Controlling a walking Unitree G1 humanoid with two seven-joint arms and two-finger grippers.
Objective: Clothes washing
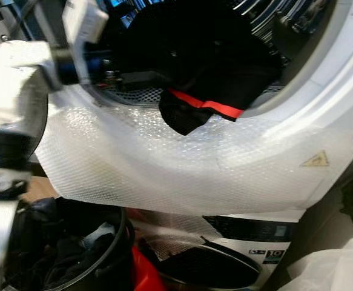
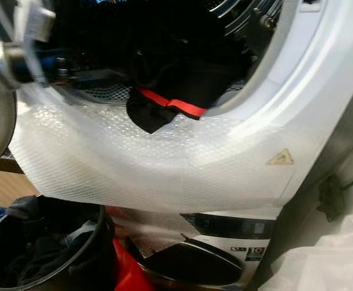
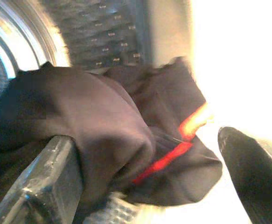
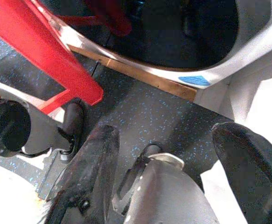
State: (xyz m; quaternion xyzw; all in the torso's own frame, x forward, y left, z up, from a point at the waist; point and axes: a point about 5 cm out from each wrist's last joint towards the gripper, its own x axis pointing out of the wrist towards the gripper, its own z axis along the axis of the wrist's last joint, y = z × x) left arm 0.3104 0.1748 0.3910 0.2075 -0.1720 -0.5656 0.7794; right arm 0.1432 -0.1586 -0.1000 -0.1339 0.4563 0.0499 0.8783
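A black garment with a red stripe point(image 1: 203, 91) lies in the mouth of the washing machine drum point(image 1: 134, 94), one corner hanging over the front rim. My left arm point(image 1: 19, 91) reaches into the drum from the left. In the left wrist view my left gripper point(image 3: 149, 186) is open, and the garment point(image 3: 103, 135) bulges against one finger point(image 3: 42, 186) and spreads between the two. My right gripper point(image 4: 168, 177) hangs open over the dark speckled floor point(image 4: 163, 107), holding nothing.
Bubble wrap point(image 1: 164, 163) covers the washer's front below the opening. A dark round basket point(image 1: 85, 248) with dark clothes stands at the lower left, something red point(image 2: 125, 273) beside it. A second machine's door point(image 1: 212, 267) sits below. A red frame point(image 4: 38, 46) stands near the right gripper.
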